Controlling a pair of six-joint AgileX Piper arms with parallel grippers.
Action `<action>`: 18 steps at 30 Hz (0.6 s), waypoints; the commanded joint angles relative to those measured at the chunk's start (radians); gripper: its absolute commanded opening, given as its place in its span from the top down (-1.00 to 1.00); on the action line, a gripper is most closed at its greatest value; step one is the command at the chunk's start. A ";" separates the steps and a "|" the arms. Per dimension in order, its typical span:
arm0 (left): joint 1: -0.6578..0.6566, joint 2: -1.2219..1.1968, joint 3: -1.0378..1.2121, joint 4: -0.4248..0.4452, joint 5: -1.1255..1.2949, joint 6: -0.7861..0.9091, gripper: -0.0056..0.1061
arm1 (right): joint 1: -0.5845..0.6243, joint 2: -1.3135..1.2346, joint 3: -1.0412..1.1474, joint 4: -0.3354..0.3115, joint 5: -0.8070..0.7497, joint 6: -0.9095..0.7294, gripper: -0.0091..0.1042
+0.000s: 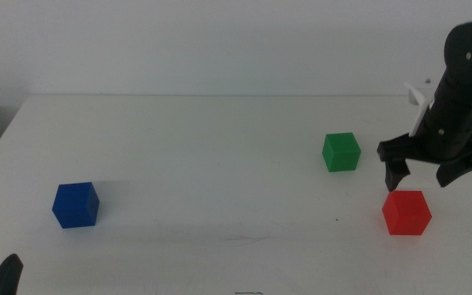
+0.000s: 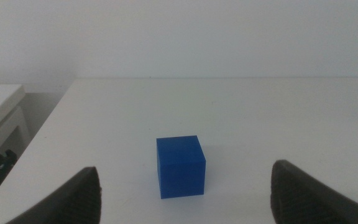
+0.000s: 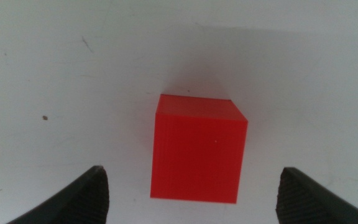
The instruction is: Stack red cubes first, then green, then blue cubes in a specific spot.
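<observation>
The right gripper (image 1: 421,174) hangs over the right side of the white table (image 1: 220,147), just above and behind the red cube (image 1: 406,212). Its two dark jaws are spread wide and hold nothing — in the right wrist view the red cube (image 3: 199,148) sits on the tabletop between the two jaw tips, clear of both, with table showing on either side of it.

The green cube (image 1: 341,152) rests flat on the table just beside the red one, a little farther back and toward the middle; the two are near each other but apart. The blue cube (image 1: 75,204) stands alone on the left side, well apart from the other two.

The left gripper (image 1: 5,277) waits at the bottom left corner of the middle view, only a dark tip showing. Its wrist view shows its jaws wide apart and empty, with the blue cube (image 2: 180,166) on the table ahead of them — untouched. None of the cubes is stacked.
</observation>
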 commanded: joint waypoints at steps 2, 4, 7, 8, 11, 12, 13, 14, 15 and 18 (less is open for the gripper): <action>0.000 -0.021 -0.003 -0.008 -0.083 -0.006 -0.78 | 0.001 -0.046 0.034 -0.013 -0.076 -0.008 -0.73; 0.000 -0.021 -0.003 -0.008 -0.083 -0.006 -0.78 | -0.002 -0.046 0.067 -0.009 -0.112 -0.003 -0.73; 0.000 -0.021 -0.003 -0.008 -0.083 -0.006 -0.78 | -0.002 -0.044 0.087 0.000 -0.165 -0.002 -0.73; 0.000 -0.021 -0.003 -0.008 -0.083 -0.006 -0.78 | -0.002 -0.043 0.093 0.001 -0.180 -0.002 -0.73; 0.000 -0.021 -0.003 -0.008 -0.083 -0.006 -0.78 | -0.002 -0.037 0.104 0.004 -0.193 -0.002 -0.73; 0.000 -0.021 -0.003 -0.008 -0.083 -0.006 -0.78 | -0.002 -0.032 0.107 0.004 -0.193 -0.002 -0.73; 0.000 -0.021 -0.003 -0.008 -0.083 -0.006 -0.78 | -0.002 -0.027 0.110 0.004 -0.194 -0.002 -0.73; 0.000 -0.021 -0.003 -0.008 -0.083 -0.006 -0.78 | -0.002 -0.019 0.113 0.004 -0.197 -0.002 -0.73; 0.000 -0.021 -0.003 -0.008 -0.083 -0.006 -0.78 | -0.002 -0.013 0.114 0.004 -0.199 -0.002 -0.73; 0.000 -0.021 -0.003 -0.008 -0.083 -0.006 -0.78 | -0.002 0.002 0.114 0.004 -0.201 -0.002 -0.73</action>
